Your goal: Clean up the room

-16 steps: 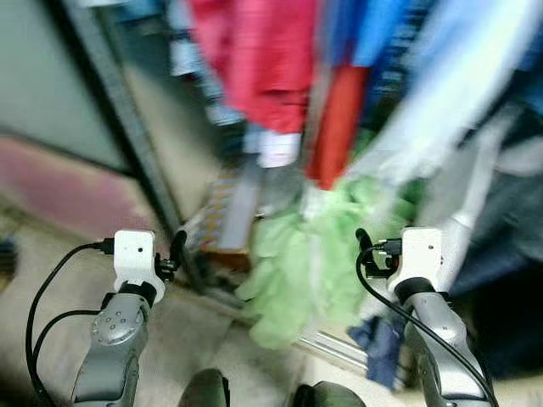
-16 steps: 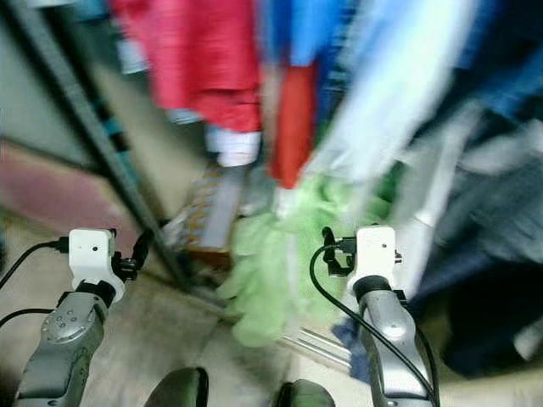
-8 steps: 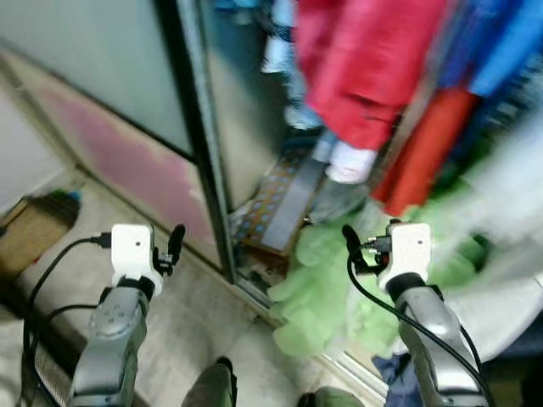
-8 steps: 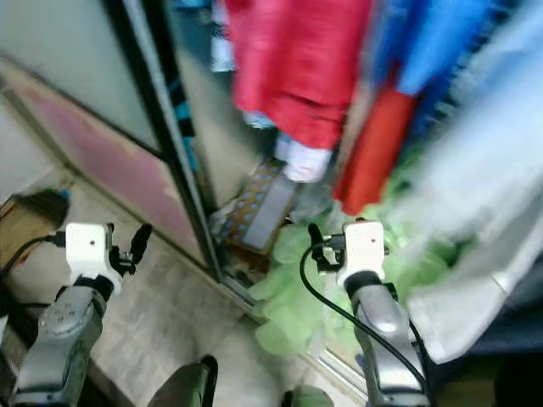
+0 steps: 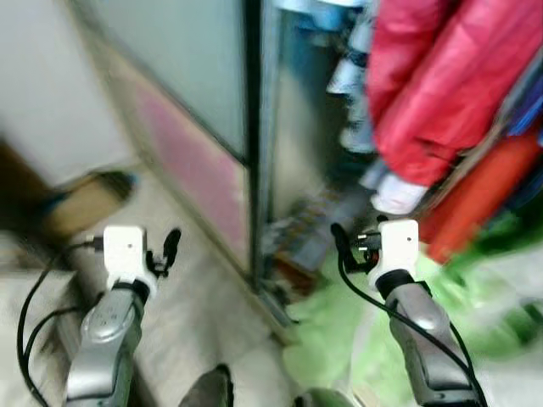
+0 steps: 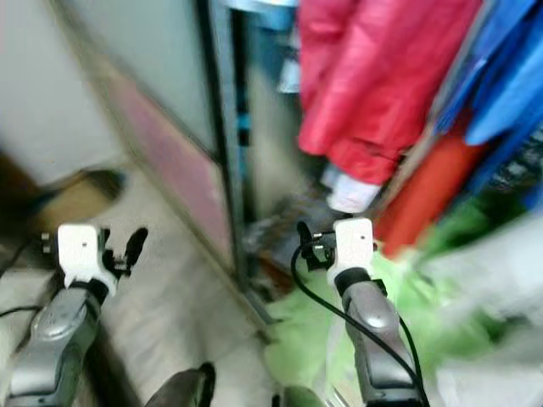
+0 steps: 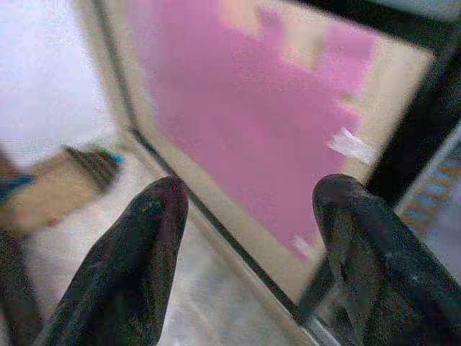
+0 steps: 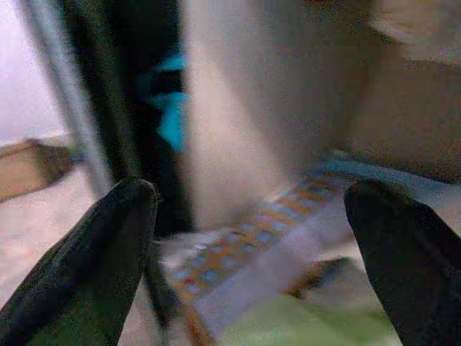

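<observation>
Green cloth (image 5: 339,339), soft and crumpled, lies heaped on the floor (image 5: 182,322) at the wardrobe's bottom edge, just beside the dark door frame (image 5: 253,153); likely the thing to tidy, though blur makes that a guess. Right tool (image 6: 307,240) hovers above the heap, empty, its fingers spread wide in the right wrist view (image 8: 245,245). Left tool (image 5: 168,252) is held out over bare floor, also wide open and empty, black rounded fingers (image 7: 155,238) apart, facing a pink panel (image 7: 238,122) low on the sliding door. Doing this step well: frames are smeared, so settle the body first, square up to the heap, then lower the right tool onto a thick fold, not a thin edge, since limp fabric slips and drags. A flat patterned board (image 8: 245,252) with small coloured squares lies on the wardrobe floor next to the cloth; keep off it. Red jackets (image 6: 373,85), smooth and puffy, hang above, blue clothes (image 6: 509,76) beside them. Brown cardboard-like thing (image 5: 81,199) sits on the floor by the wall, too blurred to identify. Floor looks pale and tiled.
</observation>
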